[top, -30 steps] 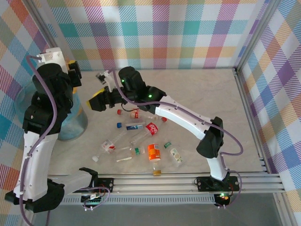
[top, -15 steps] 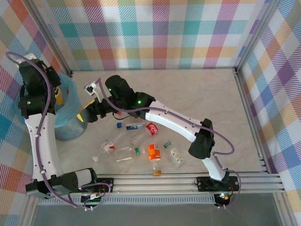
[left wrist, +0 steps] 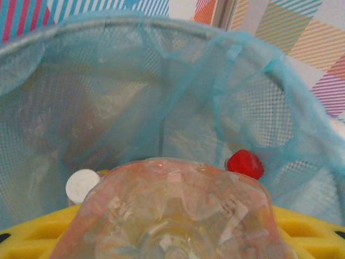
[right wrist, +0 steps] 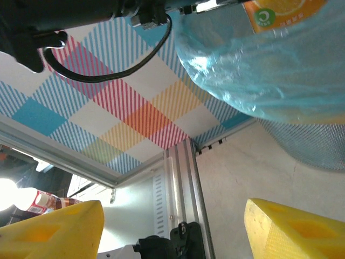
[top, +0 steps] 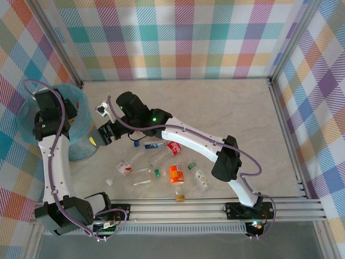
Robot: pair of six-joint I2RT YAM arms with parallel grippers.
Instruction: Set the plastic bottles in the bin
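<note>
Over on the left, the left hand (left wrist: 172, 243) hangs above the open mouth of the round grey mesh bin (top: 82, 141) with its teal-blue plastic liner. Its yellow fingers (left wrist: 43, 231) are clamped on a clear, faintly pink plastic bottle (left wrist: 172, 208) whose base faces the wrist camera. Below that hand, down inside the bin, lie a red cap (left wrist: 245, 163) and a white cap (left wrist: 82, 186). Just right of the bin, the right hand (right wrist: 172, 224) stands wide with nothing between its fingers, the bin's side just ahead of it. Further right of that hand, the other small plastic bottles (top: 156, 159) lie scattered on the marbled tabletop (top: 232, 108), an orange one (top: 176, 174) among them.
</note>
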